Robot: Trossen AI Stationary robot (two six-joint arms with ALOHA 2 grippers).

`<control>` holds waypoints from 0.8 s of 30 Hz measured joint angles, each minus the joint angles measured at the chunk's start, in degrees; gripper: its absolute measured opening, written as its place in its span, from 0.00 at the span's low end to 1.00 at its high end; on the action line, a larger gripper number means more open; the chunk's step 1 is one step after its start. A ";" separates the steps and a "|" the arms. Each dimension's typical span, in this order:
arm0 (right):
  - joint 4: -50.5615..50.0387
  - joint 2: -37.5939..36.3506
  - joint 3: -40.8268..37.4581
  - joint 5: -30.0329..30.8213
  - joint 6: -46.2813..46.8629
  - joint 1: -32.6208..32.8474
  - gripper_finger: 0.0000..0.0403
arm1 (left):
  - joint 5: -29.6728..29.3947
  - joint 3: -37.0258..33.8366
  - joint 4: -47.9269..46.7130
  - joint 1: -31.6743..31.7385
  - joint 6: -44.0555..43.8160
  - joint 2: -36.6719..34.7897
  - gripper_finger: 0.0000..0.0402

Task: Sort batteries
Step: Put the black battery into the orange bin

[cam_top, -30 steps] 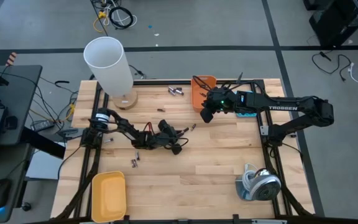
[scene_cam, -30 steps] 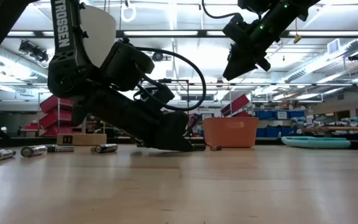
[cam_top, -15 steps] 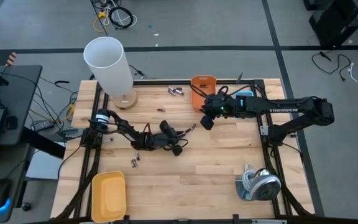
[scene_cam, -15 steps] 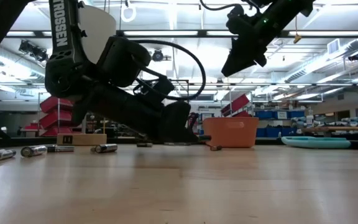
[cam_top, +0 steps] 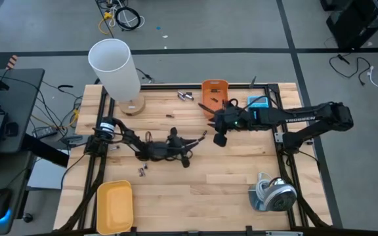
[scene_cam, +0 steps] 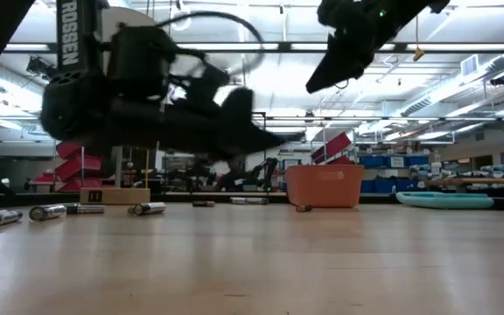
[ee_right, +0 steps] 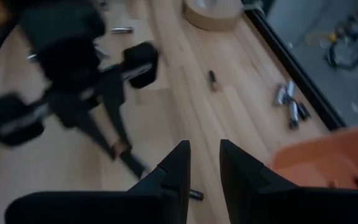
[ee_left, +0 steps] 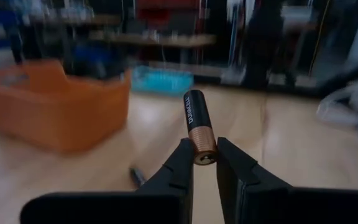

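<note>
My left gripper [ee_left: 204, 160] is shut on a black battery with a copper end [ee_left: 194, 118], raised above mid-table [cam_top: 201, 136]. My right gripper [ee_right: 205, 152] hovers open and empty close to its right [cam_top: 219, 139], high in the low view [scene_cam: 322, 80]. Loose batteries lie on their sides on the wood: a cluster by the far edge [cam_top: 186, 96], one single cell [cam_top: 170, 115], a few near the left arm [cam_top: 142, 170], and several at the left of the low view [scene_cam: 46, 211]. My left gripper pinches the battery at its copper end [ee_left: 201, 148] between the two fingertips [ee_left: 180, 163]. The fingers lie along the cell, and its black body juts out past the tips. The battery is lifted clear of the table.
An orange bin [cam_top: 214, 93] stands at the far edge, with a blue calculator [cam_top: 258, 103] to its right. A yellow bin [cam_top: 115, 206] sits at the near left corner, a tall white cylinder [cam_top: 115, 65] at far left, a grey roll [cam_top: 272, 195] near right.
My left gripper has risen from the table surface, shut on the battery, which is now lifted clear. My right gripper has moved from beside the orange bin toward the table's near edge, closer to the left gripper.
</note>
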 joint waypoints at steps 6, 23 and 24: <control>4.52 0.00 0.00 -0.02 -6.81 4.53 0.18 | 0.69 -5.83 5.95 -0.37 2.67 -4.26 0.10; 12.36 5.42 -0.04 -0.07 -8.34 9.75 0.32 | 9.57 -6.26 6.49 -0.38 7.66 -8.74 0.10; 12.33 5.42 -0.04 -0.07 -7.98 9.77 0.34 | 9.95 -6.31 6.47 -0.38 8.26 -8.74 0.10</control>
